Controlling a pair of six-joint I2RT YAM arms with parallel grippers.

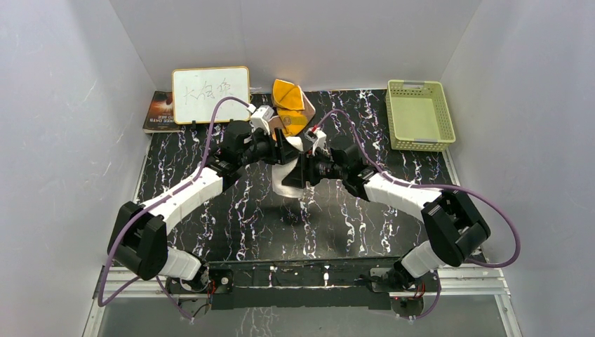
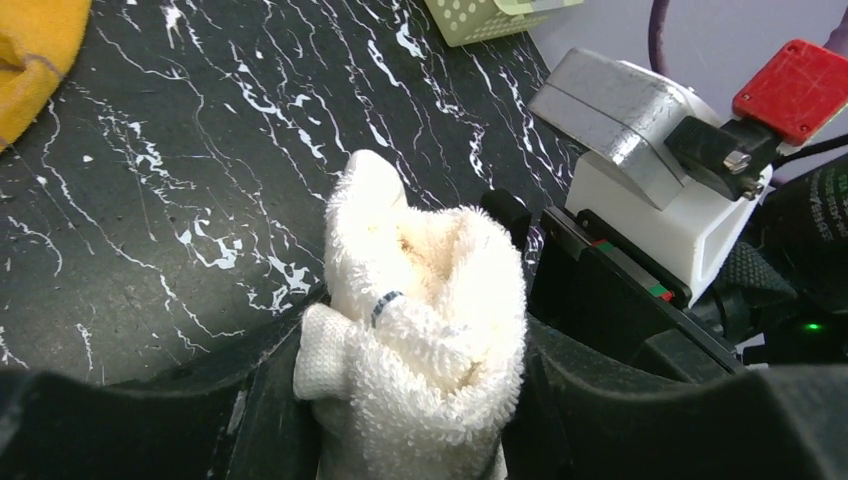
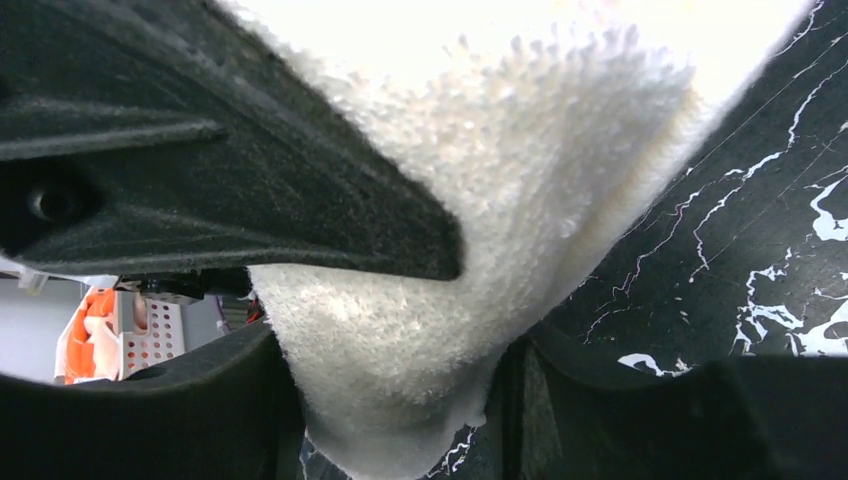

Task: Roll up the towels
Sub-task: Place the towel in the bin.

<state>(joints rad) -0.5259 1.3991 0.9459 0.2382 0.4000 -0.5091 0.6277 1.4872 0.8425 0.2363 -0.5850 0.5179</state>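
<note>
Cream-white towel (image 1: 289,179): hung in a bunched, drooping wad over the middle of the surface (image 1: 231,225), held up between the two arms. Its lower end hung well above the surface.
Left jaws: clamped on the cream-white towel. From the left wrist view, the terry (image 2: 420,320) filled the whole gap between the black fingers (image 2: 150,420), and a folded hem poked out at one side.
Right jaws: clamped on the same towel from the other side. One black finger (image 3: 200,200) stood on one side of the towel (image 3: 480,200), and the other on the opposite side.
Left arm (image 1: 186,196): reached in from the near left corner toward the middle.
Right arm (image 1: 393,193): reached in from the near right corner, its wrist nearly meeting the left one.
Orange-yellow towel (image 1: 289,98): lay crumpled at the far edge of the surface, about midway along it, with a brownish patch and pale edging showing. It was apart from both arms.
White board (image 1: 210,95): stood at the far edge toward the left corner, with handwriting on it, just beside the orange-yellow towel.
Book (image 1: 158,112): lay at the far left corner, partly behind the white board.
Green basket (image 1: 393,116): sat at the far right corner, well apart from both towels.
</note>
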